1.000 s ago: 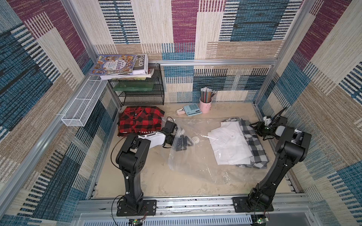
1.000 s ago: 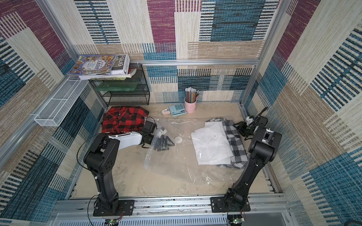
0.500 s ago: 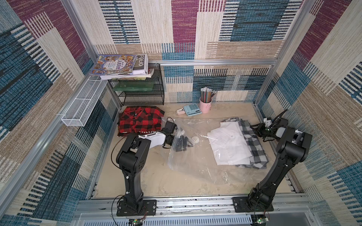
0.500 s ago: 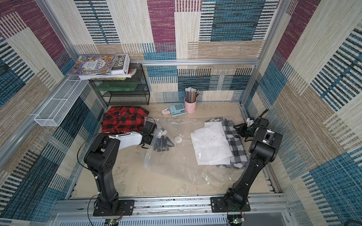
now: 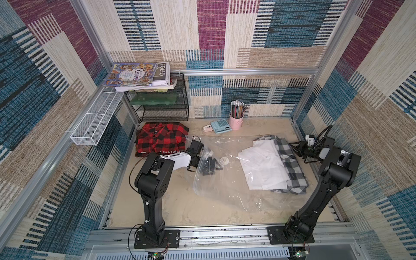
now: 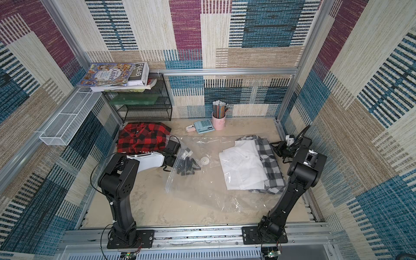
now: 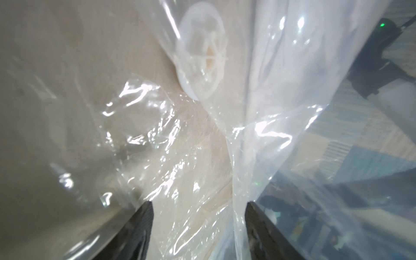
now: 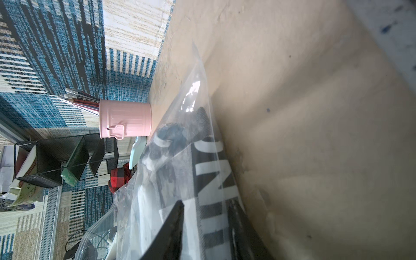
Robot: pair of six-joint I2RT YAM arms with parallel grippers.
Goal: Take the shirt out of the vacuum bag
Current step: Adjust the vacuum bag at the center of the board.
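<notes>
The clear vacuum bag (image 5: 225, 186) lies flat on the table, its white valve (image 5: 224, 160) near the left end. Inside at the right, a white shirt (image 5: 263, 166) rests on a grey checked shirt (image 5: 290, 166). My left gripper (image 5: 210, 165) sits under the film at the bag's left end. In the left wrist view it is open (image 7: 198, 202), with film between the fingers and the valve (image 7: 200, 56) ahead. My right gripper (image 5: 296, 151) is at the bag's right edge. Its jaws (image 8: 206, 202) stand close on either side of checked cloth (image 8: 209, 180) and film; whether they press is unclear.
A red plaid shirt (image 5: 162, 139) lies outside the bag behind the left arm. A pink pencil cup (image 5: 236, 120) and a calculator (image 5: 221, 126) stand at the back. A black mesh rack (image 5: 162, 105) with books and a white wire basket (image 5: 94, 121) fill the back left.
The right gripper has closed a little around the checked shirt at the bag's right edge. The left arm and the bag look unchanged.
</notes>
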